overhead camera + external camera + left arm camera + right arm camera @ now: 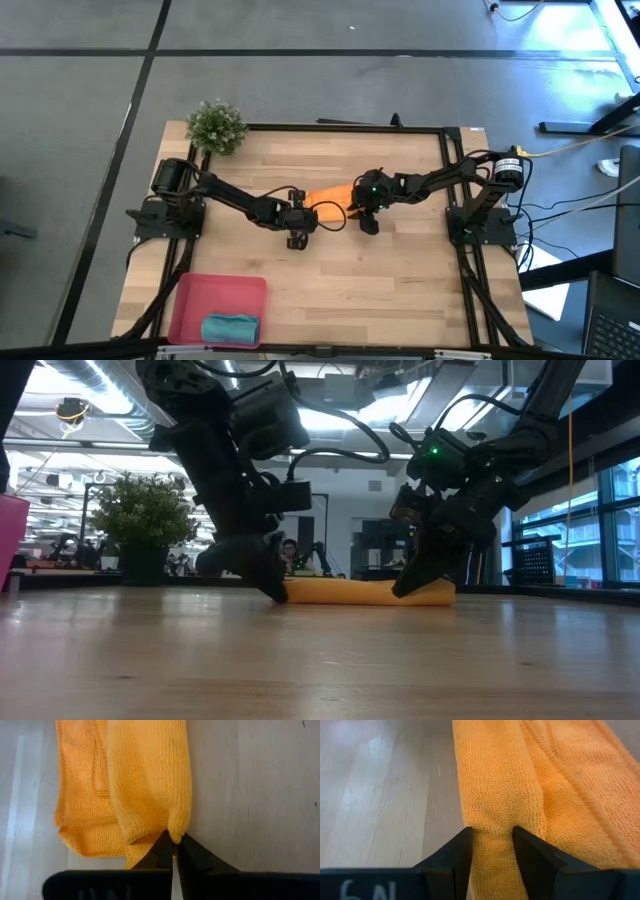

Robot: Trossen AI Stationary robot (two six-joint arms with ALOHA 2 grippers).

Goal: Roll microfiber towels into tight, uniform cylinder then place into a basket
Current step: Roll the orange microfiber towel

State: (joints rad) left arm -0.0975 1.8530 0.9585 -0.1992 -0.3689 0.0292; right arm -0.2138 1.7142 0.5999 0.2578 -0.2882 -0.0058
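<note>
The orange towel (330,196) lies on the wooden table's middle, partly rolled along its length, with a flat part beside the roll (82,795). My left gripper (174,843) is shut at the roll's left end and my right gripper (492,839) is part open around the roll's right end. In the low view the towel (365,592) rests on the table between the left gripper (276,590) and the right gripper (405,588). The teal towel (230,327) lies rolled inside the red-pink basket (190,300) at the near left. My left gripper pinches the end corner of the orange towel's rolled part (176,834) between its two fingertips, only a little cloth. The fingers slant down from the table's left, along the roll. The roll lies on the table. My right gripper has the rolled part's right end (492,827) between its two part-open fingers (457,847). The fingers slant down from the table's right, along the roll. The towel rests on the table with its flat part beside the roll.
A small green potted plant (216,127) stands at the far left corner. A black frame (452,190) runs around the table's edges. Bare wood (380,290) stretches between the towel and the near edge.
</note>
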